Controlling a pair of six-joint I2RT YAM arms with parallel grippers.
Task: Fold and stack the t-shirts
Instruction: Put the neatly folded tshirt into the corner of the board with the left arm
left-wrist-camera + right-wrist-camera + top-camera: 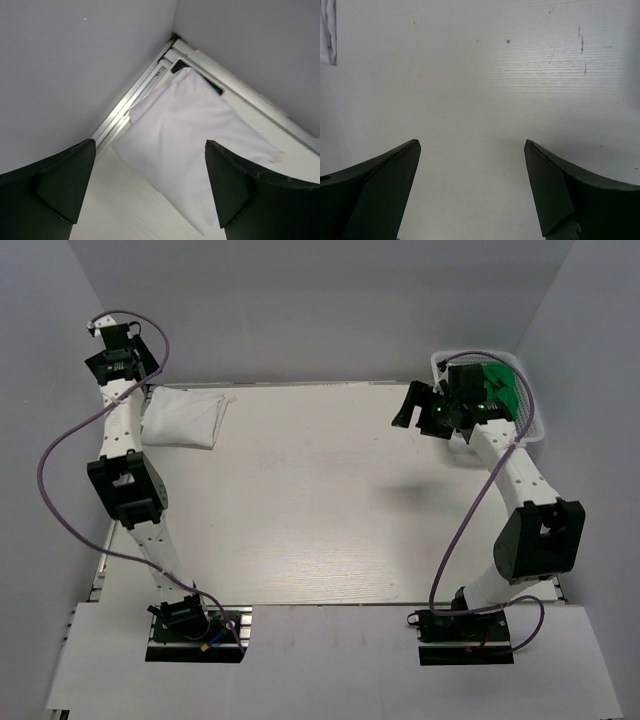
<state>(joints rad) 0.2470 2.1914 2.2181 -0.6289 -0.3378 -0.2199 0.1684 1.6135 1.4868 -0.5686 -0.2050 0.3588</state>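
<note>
A folded white t-shirt (183, 417) lies at the table's far left corner; it fills the middle of the left wrist view (195, 135). My left gripper (118, 348) is raised above that corner, open and empty (150, 185). A green t-shirt (500, 392) lies in a white basket (535, 428) at the far right. My right gripper (415, 405) hangs open and empty just left of the basket, above bare table (472, 175). A corner of the white t-shirt (328, 31) shows at the upper left of the right wrist view.
Grey walls close in the table on the left, back and right. The metal table rail (135, 90) runs along the wall by the white shirt. Purple cables (60, 455) loop beside each arm.
</note>
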